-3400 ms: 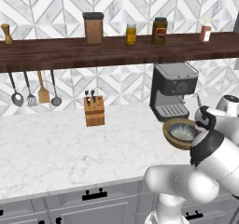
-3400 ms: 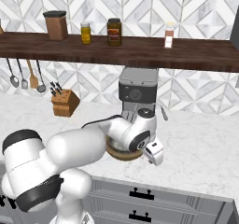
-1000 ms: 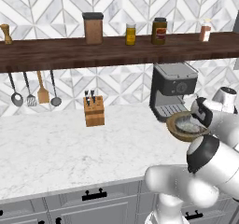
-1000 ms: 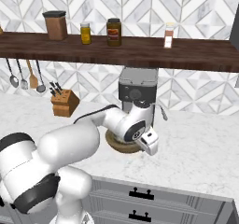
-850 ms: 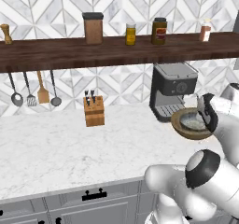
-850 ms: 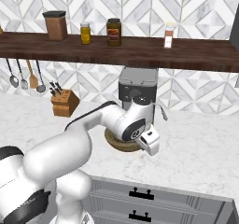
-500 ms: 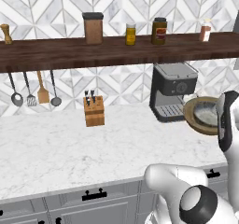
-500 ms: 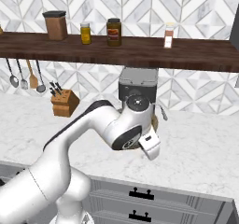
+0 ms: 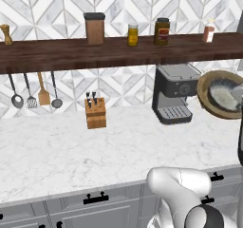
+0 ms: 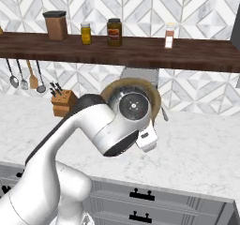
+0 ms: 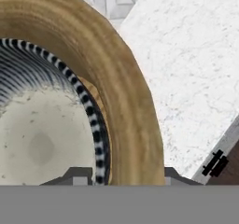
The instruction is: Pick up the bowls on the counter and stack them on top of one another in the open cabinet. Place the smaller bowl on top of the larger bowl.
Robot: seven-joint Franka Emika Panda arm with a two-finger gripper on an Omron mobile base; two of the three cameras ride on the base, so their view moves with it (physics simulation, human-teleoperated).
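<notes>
The larger bowl [image 9: 207, 91], tan wood, hangs in the air right of the coffee machine, tipped so its inside faces the left base camera. The smaller bowl [image 9: 226, 94], dark grey with a pale speckled inside, sits nested in it. In the hand view the wooden wall [image 11: 126, 92] and the striped grey rim [image 11: 95, 129] both run between my two fingertips. My gripper [image 11: 122, 175] is shut on that edge. From the right base view my own wrist covers most of the wooden bowl [image 10: 153, 97], leaving a rim showing. The white marble counter [image 9: 71, 151] lies below.
A black coffee machine [image 9: 174, 93] stands at the back wall, close to the left of the raised bowls. A knife block [image 9: 96, 114] sits further left, below hanging utensils [image 9: 33, 93]. The dark wooden shelf [image 9: 57, 56] with jars runs overhead. Grey drawers [image 10: 140, 198] front the counter.
The two nested bowls have left the counter in front of the coffee machine. They rose and swung right with my hand, tipping from level to a partial tilt.
</notes>
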